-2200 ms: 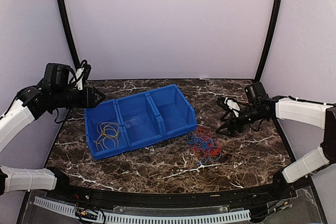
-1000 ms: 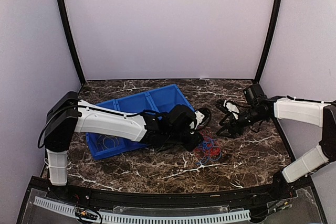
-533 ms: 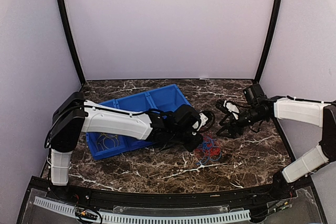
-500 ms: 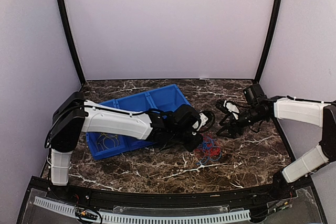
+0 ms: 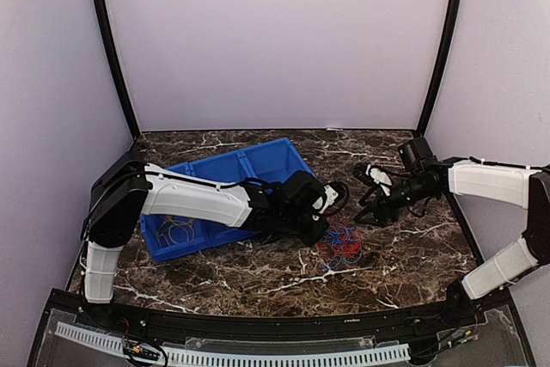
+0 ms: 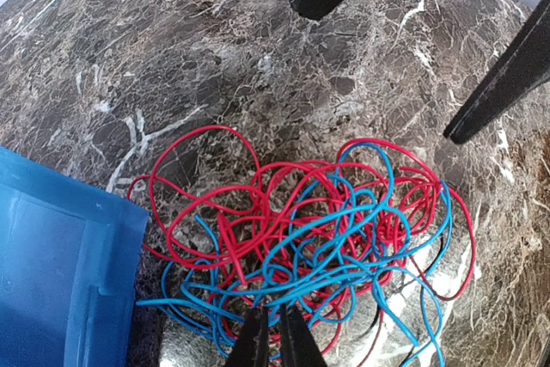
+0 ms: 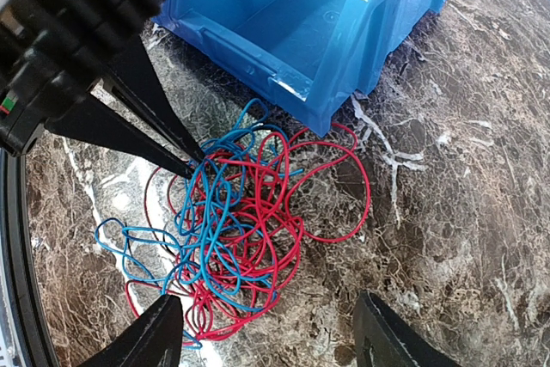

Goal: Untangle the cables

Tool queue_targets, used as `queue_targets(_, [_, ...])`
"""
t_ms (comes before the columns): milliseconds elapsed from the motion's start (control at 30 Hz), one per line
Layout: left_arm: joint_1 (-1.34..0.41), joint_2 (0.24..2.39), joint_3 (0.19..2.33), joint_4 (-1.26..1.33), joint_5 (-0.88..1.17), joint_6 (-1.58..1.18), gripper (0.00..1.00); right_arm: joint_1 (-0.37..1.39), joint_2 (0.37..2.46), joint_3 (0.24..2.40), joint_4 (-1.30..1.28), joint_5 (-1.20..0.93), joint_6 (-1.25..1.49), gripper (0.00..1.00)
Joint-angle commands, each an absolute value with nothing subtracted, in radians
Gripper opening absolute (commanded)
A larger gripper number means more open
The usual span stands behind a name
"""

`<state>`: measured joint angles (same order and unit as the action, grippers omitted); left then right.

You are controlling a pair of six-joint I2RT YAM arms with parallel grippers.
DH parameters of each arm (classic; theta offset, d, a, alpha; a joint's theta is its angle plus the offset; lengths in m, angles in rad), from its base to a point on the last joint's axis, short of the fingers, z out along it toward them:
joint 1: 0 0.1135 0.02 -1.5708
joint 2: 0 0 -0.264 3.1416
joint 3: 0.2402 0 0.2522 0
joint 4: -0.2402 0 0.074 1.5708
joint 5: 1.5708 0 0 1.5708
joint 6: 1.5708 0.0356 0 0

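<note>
Cables (image 6: 301, 238) between closed tips of left end effector (image 6: 273, 333), arm outstretched low; right end effector (image 7: 266, 298) spread wide.

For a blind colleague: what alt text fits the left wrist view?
A wire tangle, red and blue, lies on a marble table, the left tool pinching its near edge. A blue bin sits left; the right tool hangs open beyond.

2 arms, left arm (image 5: 189, 199) & right arm (image 5: 490, 182), w/ 1 gripper each: left gripper (image 6: 273, 337), right gripper (image 7: 271, 333). 1 blue bin (image 5: 249, 161), 3 compartments. 3 cable bunches: 1 red bunch (image 6: 215, 212), 1 blue bunch (image 6: 344, 255), 1 yellow-tan bunch (image 5: 176, 231). 1 tabletop (image 5: 412, 255).
</note>
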<state>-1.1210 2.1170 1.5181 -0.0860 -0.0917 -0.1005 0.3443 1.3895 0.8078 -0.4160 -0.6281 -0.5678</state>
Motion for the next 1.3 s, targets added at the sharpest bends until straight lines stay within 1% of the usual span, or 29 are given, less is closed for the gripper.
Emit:
queue_targets(0, [-1.12,2.106,1.527,-0.058,-0.1,-0.091,0.02,0.342,1.388,0.831,-0.41,-0.626,-0.574,0.7])
queue_targets(67, [-1.12,2.091,1.505,-0.033,-0.104,-0.097,0.0,0.342,1.379,0.833,-0.41,-0.629,-0.573,0.72])
queue_targets(133, [-1.119,2.063,1.478,-0.008,-0.105,-0.106,0.0,0.342,1.346,0.826,-0.383,-0.635,-0.55,0.74])
queue_targets(267, [-1.12,1.975,1.419,0.056,-0.104,-0.138,0.0,0.343,1.222,0.798,-0.276,-0.698,-0.471,0.84])
queue_targets(367, [-1.12,1.916,1.371,0.092,-0.095,-0.164,0.0,0.368,1.205,0.79,-0.227,-0.756,-0.454,0.89])
queue_targets(533, [-1.12,1.838,1.334,0.116,-0.079,-0.221,0.0,0.46,1.331,0.839,-0.265,-0.776,-0.469,0.89])
queue_targets(700, [-1.12,1.799,1.296,0.138,-0.07,-0.255,0.0,0.535,1.369,0.846,-0.204,-0.755,-0.438,0.88])
queue_targets(767, [-1.12,1.809,1.294,0.119,-0.076,-0.246,0.06,0.537,1.365,0.863,-0.221,-0.755,-0.429,0.87])
queue_targets(800, [-1.118,1.813,1.291,0.115,-0.078,-0.24,0.14,0.537,1.355,0.864,-0.233,-0.75,-0.438,0.86])
queue_targets(833, [-1.116,1.826,1.287,0.112,-0.073,-0.224,0.18,0.536,1.332,0.857,-0.24,-0.741,-0.448,0.86])
queue_targets(867, [-1.108,1.833,1.285,0.112,-0.049,-0.215,0.26,0.534,1.307,0.842,-0.241,-0.732,-0.453,0.86])
queue_targets(900, [-1.103,1.854,1.288,0.109,-0.032,-0.2,0.28,0.531,1.282,0.821,-0.233,-0.724,-0.457,0.86])
queue_targets(933, [-1.093,1.881,1.305,0.096,0.006,-0.194,0.34,0.526,1.259,0.799,-0.222,-0.722,-0.456,0.86])
queue_targets(1000, [-1.079,1.921,1.338,0.068,0.031,-0.165,0.38,0.507,1.235,0.764,-0.218,-0.744,-0.452,0.87])
queue_targets(1100, [-1.061,1.954,1.364,0.059,0.045,-0.109,0.4,0.452,1.241,0.75,-0.22,-0.829,-0.441,0.86])
queue_targets(1267, [-1.019,1.987,1.365,0.088,0.111,-0.064,0.38,0.43,1.283,0.769,-0.231,-0.836,-0.445,0.85])
